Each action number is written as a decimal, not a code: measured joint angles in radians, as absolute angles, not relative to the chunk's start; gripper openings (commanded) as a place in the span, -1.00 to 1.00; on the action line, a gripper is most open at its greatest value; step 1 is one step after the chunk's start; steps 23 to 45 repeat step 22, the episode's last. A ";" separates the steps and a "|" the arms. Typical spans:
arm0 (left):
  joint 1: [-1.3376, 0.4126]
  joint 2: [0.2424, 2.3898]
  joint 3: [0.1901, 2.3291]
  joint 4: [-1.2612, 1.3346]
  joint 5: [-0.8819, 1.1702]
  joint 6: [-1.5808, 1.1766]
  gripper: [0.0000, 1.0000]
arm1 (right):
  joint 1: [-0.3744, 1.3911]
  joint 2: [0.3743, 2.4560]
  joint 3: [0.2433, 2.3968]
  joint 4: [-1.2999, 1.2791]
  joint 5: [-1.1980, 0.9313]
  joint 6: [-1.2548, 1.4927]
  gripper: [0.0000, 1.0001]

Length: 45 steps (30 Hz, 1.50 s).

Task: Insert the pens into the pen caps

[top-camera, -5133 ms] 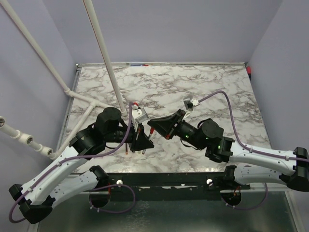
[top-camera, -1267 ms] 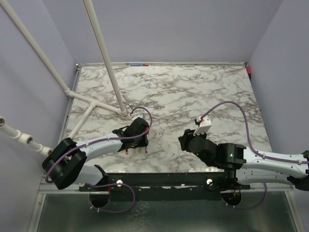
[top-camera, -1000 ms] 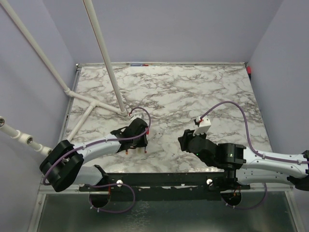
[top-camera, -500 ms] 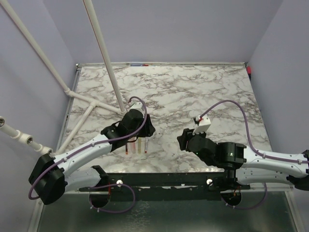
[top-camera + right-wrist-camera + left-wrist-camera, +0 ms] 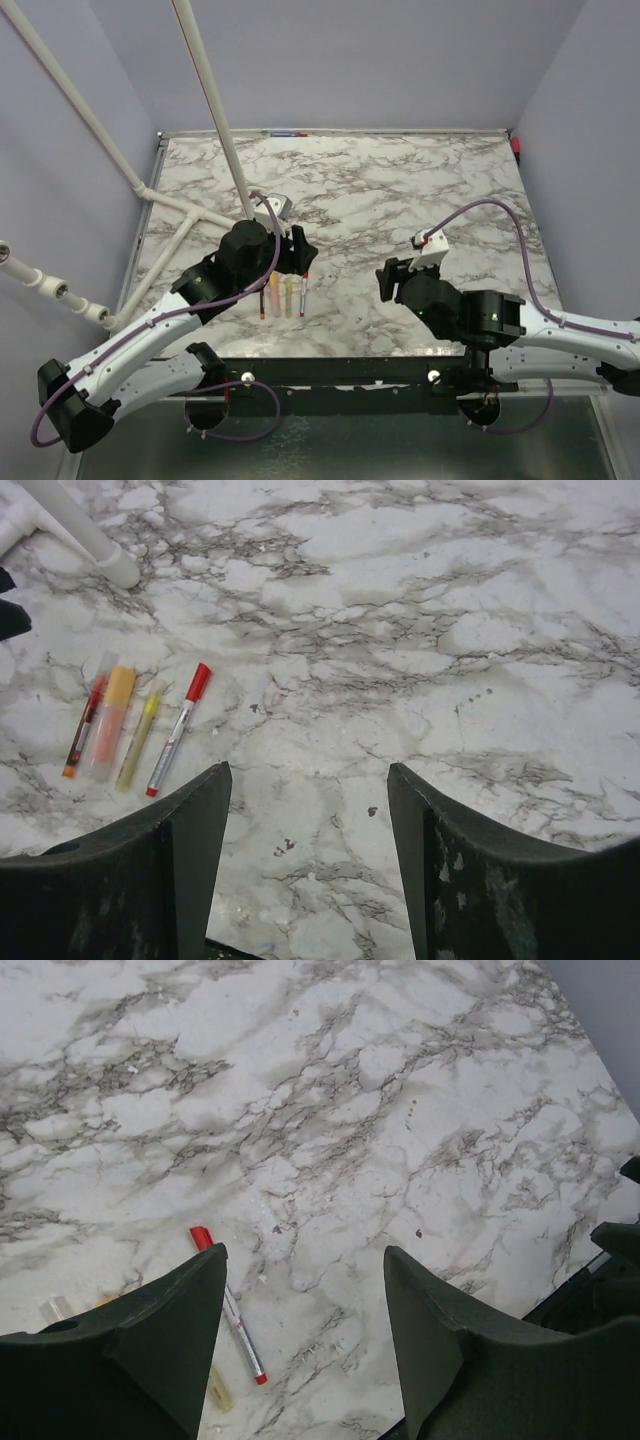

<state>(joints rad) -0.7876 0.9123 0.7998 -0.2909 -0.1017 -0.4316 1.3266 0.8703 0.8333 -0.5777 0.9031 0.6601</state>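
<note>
The left hand [image 5: 302, 1255] is well above the four pens [image 5: 112, 720], lying in a row on the counter [image 5: 500, 580]; it and the right hand [image 5: 310, 772] gape empty.

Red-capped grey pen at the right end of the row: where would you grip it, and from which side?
Probably mid-barrel on the red-capped grey pen, from straight above, left fingers closing across its width. It lies flat on the table, so nothing gets under it. Its outer side is bare; the yellow pen lies close on the other, leaving a narrow gap.

Lab test cell; lavender walls [image 5: 360, 60]; marble tabletop [image 5: 400, 190]
</note>
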 measured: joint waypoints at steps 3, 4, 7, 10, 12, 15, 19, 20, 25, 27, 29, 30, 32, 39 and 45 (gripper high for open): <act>-0.788 0.869 0.809 -0.305 -0.110 -0.387 0.31 | 1.327 0.833 0.833 -0.577 0.928 0.618 0.36; -0.788 0.854 0.811 -0.310 -0.117 -0.376 0.31 | 1.327 0.820 0.834 -0.578 0.935 0.607 0.37; -0.788 0.816 0.812 -0.332 -0.133 -0.345 0.31 | 1.327 0.795 0.846 -0.578 0.955 0.577 0.37; -0.788 0.778 0.811 -0.346 -0.142 -0.323 0.32 | 1.327 0.773 0.857 -0.577 0.965 0.551 0.38; -0.788 0.754 0.808 -0.347 -0.146 -0.315 0.32 | 1.327 0.759 0.857 -0.571 0.967 0.534 0.38; -0.788 0.711 0.791 -0.348 -0.151 -0.307 0.33 | 1.327 0.745 0.856 -0.554 0.968 0.511 0.38; -0.788 0.690 0.780 -0.349 -0.151 -0.299 0.36 | 1.327 0.746 0.854 -0.528 0.968 0.487 0.38; -0.788 0.689 0.778 -0.349 -0.150 -0.294 0.38 | 1.327 0.748 0.854 -0.523 0.968 0.483 0.39; -0.788 0.688 0.774 -0.351 -0.150 -0.288 0.39 | 1.327 0.756 0.854 -0.516 0.968 0.475 0.39; -0.788 0.688 0.774 -0.351 -0.150 -0.288 0.39 | 1.327 0.756 0.854 -0.516 0.968 0.475 0.39; -0.788 0.688 0.774 -0.351 -0.150 -0.288 0.39 | 1.327 0.756 0.854 -0.516 0.968 0.475 0.39; -0.788 0.688 0.774 -0.351 -0.150 -0.288 0.39 | 1.327 0.756 0.854 -0.516 0.968 0.475 0.39; -0.788 0.688 0.774 -0.351 -0.150 -0.288 0.39 | 1.327 0.756 0.854 -0.516 0.968 0.475 0.39; -0.788 0.688 0.774 -0.351 -0.150 -0.288 0.39 | 1.327 0.756 0.854 -0.516 0.968 0.475 0.39; -0.788 0.688 0.774 -0.351 -0.150 -0.288 0.39 | 1.327 0.756 0.854 -0.516 0.968 0.475 0.39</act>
